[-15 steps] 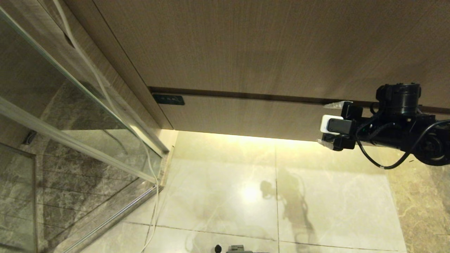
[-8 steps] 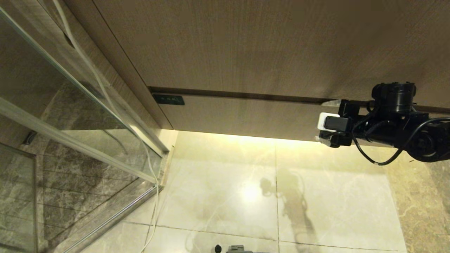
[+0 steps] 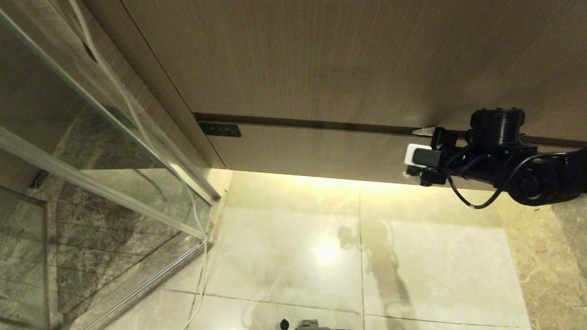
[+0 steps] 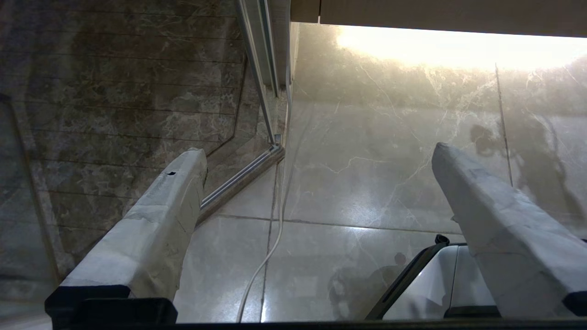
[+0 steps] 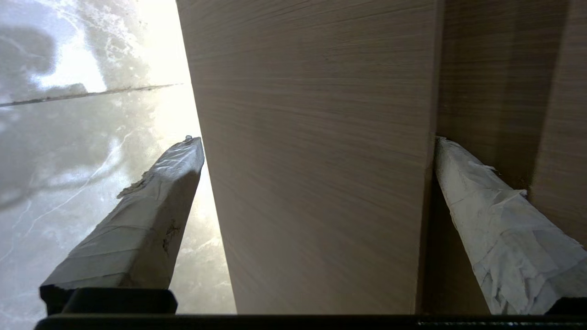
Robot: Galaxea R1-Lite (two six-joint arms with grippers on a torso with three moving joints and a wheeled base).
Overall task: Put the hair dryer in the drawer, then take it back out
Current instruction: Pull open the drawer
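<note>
The right arm (image 3: 518, 172) is matte black, built of rounded housings, with a squat black cylinder (image 3: 497, 126) on top near the wrist. A black cable (image 3: 481, 199) loops loosely beneath it. A small white block with a dark face (image 3: 419, 157) sits at the wrist. The right pincer (image 5: 316, 151) has two long tapering fingers (image 5: 137, 229) wrapped in wrinkled, scuffed whitish tape on black mounts. The left pincer (image 4: 316, 156) has matching taped fingers (image 4: 151, 224), one bearing a small dark nick.
</note>
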